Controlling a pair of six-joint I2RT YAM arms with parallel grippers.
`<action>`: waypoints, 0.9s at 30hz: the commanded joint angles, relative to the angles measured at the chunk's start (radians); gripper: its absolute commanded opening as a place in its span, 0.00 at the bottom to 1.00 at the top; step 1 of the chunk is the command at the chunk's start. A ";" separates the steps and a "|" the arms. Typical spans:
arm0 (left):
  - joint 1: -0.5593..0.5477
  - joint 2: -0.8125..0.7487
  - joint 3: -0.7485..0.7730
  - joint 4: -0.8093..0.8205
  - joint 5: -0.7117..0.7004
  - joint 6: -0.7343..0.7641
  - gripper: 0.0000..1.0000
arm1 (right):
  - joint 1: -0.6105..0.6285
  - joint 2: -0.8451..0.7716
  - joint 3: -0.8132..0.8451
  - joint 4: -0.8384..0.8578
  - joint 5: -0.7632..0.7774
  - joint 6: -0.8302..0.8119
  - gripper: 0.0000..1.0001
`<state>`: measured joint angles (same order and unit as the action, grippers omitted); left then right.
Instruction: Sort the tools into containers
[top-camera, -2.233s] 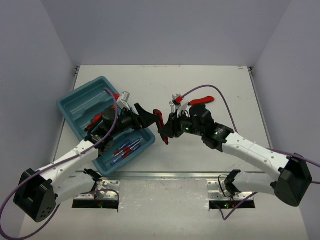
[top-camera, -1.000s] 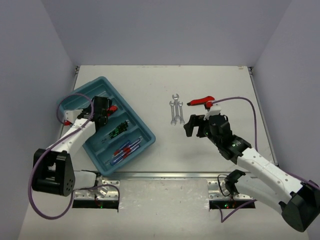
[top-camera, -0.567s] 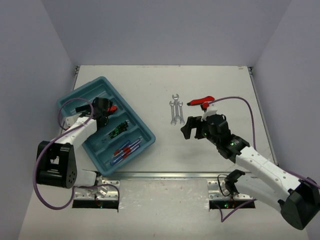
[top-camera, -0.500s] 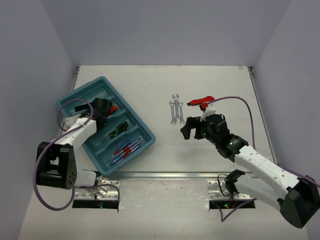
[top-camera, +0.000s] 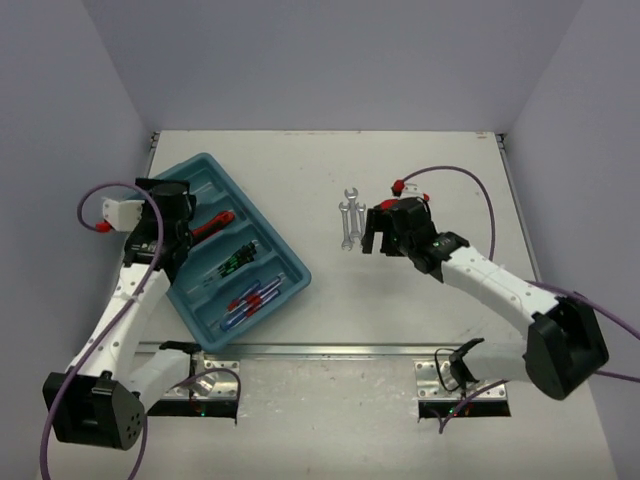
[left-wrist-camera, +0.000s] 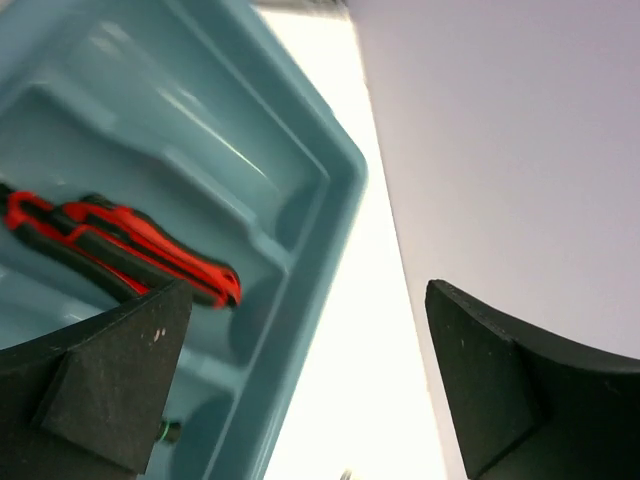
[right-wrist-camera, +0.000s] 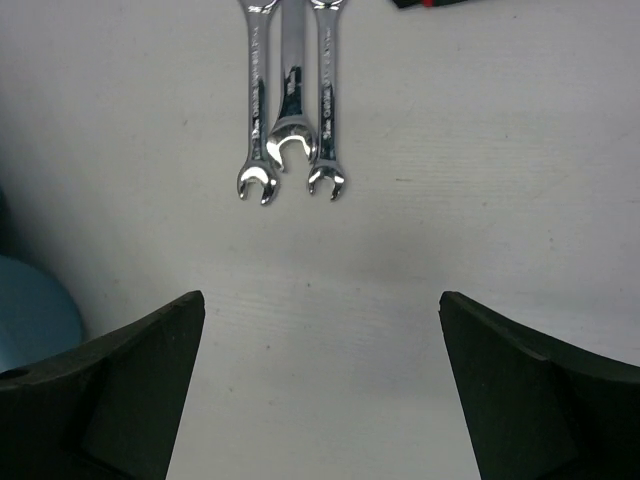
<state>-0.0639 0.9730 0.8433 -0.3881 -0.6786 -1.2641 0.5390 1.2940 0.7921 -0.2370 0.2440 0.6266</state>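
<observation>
Along the left edge of the tabletop (top-camera: 300, 160) sat the tray (top-camera: 195, 180), turned at an angle to that edge. Your left gripper (left-wrist-camera: 310, 375) hung over the tray's side nearest that edge. Its jaws stood wide apart with nothing in them. Between its fingers (left-wrist-camera: 100, 380) the left wrist view showed tray, a strip of tabletop and part of the side wall.

The pliers (top-camera: 212, 224) lay in one compartment, just beside that gripper on the side toward the middle of the tabletop. The black screwdrivers (top-camera: 236, 261) lay in the next compartment toward the near edge. The blue-and-red screwdrivers (top-camera: 250, 298) lay in the compartment beyond that, closest to the near edge. All of these tools lay across the tray, parallel to its short sides.

Near the middle of the tabletop, well apart from the tray, three wrenches (right-wrist-camera: 290, 100) lay side by side, running from far edge to near edge, with the middle one set slightly farther back. Your right gripper (right-wrist-camera: 320, 390) was just beside them, on the side toward the right edge. It too was spread wide and held nothing. In its wrist view the wrenches lay ahead of the fingers (right-wrist-camera: 110, 400), not between them. Its fingertips were clear of the tabletop.
</observation>
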 joint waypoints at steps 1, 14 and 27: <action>0.007 -0.059 0.087 0.063 0.405 0.594 1.00 | -0.026 0.171 0.235 -0.155 0.209 0.277 0.99; 0.002 -0.259 -0.050 -0.125 0.689 0.921 1.00 | -0.187 0.748 0.856 -0.618 0.391 0.818 0.99; -0.001 -0.326 -0.120 -0.062 0.766 0.922 1.00 | -0.246 1.049 1.096 -0.786 0.387 0.893 0.84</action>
<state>-0.0643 0.6743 0.7197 -0.5101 0.0609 -0.3639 0.2983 2.3663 1.9087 -0.9126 0.5896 1.4110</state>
